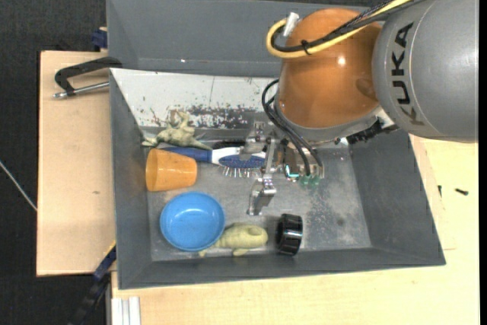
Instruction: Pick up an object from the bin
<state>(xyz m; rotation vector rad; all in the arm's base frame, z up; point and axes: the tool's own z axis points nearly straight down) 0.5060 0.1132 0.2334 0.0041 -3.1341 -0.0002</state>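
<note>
While the gripper (265, 185) hangs low in the middle of the grey bin (396, 202), just beside the blue-and-white hairbrush's (207, 155) bristled head, I cannot tell whether it is spread or closed; a black cap (289, 234) lies near.

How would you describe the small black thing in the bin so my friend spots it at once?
In the grey metal bin, look along the near wall. Right of the round blue plastic bowl and the pale yellowish lump lies a short black cap-like cylinder. No other loose thing there is black.
</note>
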